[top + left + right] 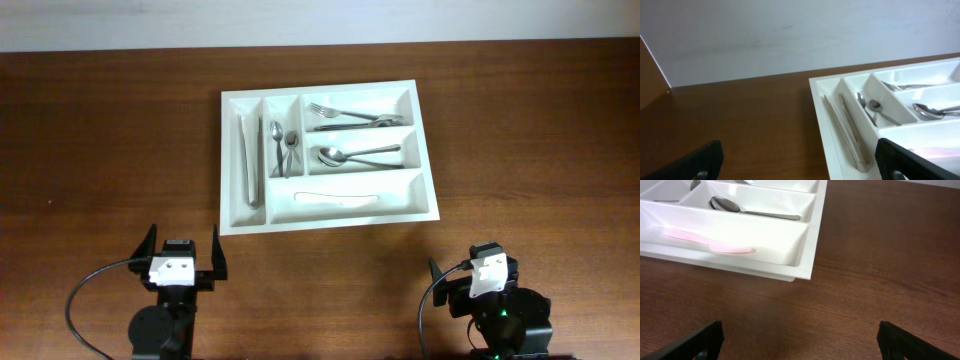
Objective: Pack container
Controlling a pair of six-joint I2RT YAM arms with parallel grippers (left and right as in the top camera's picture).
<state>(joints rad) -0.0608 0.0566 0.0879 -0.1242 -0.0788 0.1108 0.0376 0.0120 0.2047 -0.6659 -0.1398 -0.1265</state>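
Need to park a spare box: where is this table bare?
The brown wooden table is bare left and right of the white rectangular plastic cutlery tray and along its near edge. Crowded: the tray's compartments, all holding cutlery.

Cutlery count: one tray (229,160) with five compartments.
It contains one pair of tongs (249,160), two small spoons (277,135), apparently two forks (345,113), apparently two overlapping large spoons (335,156), and one pale knife (340,196).

white cutlery tray (820,111) holds tongs (862,161) and spoons (875,106); pincer (797,160) spread wide.
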